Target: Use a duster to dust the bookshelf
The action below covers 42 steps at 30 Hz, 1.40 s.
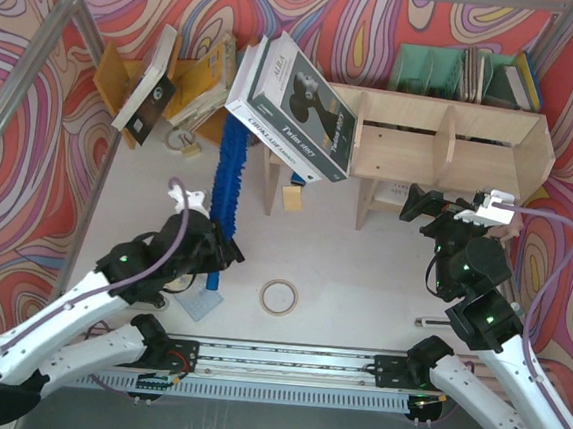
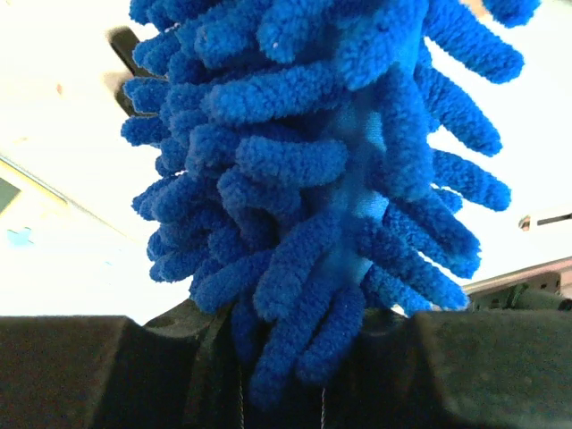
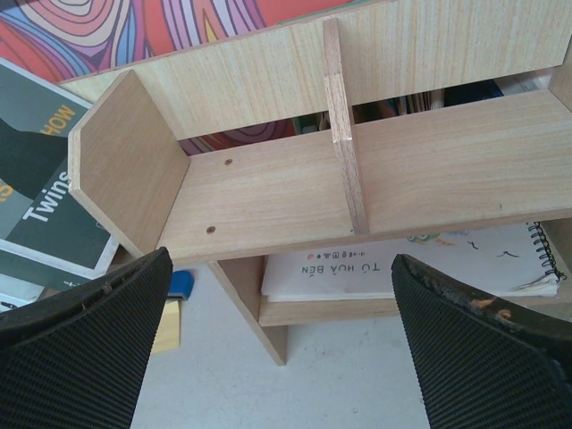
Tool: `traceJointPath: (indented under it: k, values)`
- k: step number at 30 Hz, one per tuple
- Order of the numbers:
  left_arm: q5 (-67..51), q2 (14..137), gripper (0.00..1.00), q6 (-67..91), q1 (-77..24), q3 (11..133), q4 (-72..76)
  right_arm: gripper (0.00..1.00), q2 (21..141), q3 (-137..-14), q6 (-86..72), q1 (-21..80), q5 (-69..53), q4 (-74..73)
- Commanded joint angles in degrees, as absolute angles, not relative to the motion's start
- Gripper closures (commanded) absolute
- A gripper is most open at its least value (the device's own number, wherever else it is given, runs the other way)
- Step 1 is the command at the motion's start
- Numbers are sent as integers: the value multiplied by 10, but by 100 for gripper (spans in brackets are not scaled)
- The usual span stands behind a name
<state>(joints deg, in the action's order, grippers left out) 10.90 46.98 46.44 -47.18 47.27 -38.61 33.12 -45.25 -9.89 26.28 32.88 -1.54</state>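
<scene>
The bright-blue fluffy duster [image 1: 232, 175] runs from my left gripper [image 1: 218, 254] toward the left end of the pale plywood bookshelf [image 1: 444, 138]. Its tip reaches under a large boxed book [image 1: 294, 103] that leans on that end. In the left wrist view the duster [image 2: 340, 179] fills the frame, and my left gripper [image 2: 304, 357] is shut on its base. My right gripper [image 1: 428, 207] hovers in front of the shelf's lower level. In the right wrist view the bookshelf [image 3: 268, 201] is close ahead, and my right gripper [image 3: 281, 357] is open and holds nothing.
An orange slanted book rack [image 1: 193, 81] with books stands at the back left. A teal file organiser [image 1: 454, 74] stands behind the shelf. A tape ring [image 1: 279, 296] lies on the table. A notebook [image 3: 402, 264] rests on the lower shelf, and yellow sticky notes [image 3: 168, 323] lie beside the leg.
</scene>
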Motion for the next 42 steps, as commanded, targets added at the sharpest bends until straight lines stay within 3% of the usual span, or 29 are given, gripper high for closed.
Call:
traceJointPath:
  k: [1,9,20,29,42]
  values:
    - [211,425,100,405,-472,527,-456,1,329,-457,-97,263,329,0]
    - [303,376,100,362,-472,587,-488,1,330,-458,-97,263,328,-1]
    - [248,223,100,198,-472,450,-224,1,336,-457,-97,263,328,-2]
    - [131,216,100,130,-473,378,-59,1,340,-457,-97,264,331,-4]
    - [97,275,100,123,-497,335,60,1,346,-459,-94,263,331,-5]
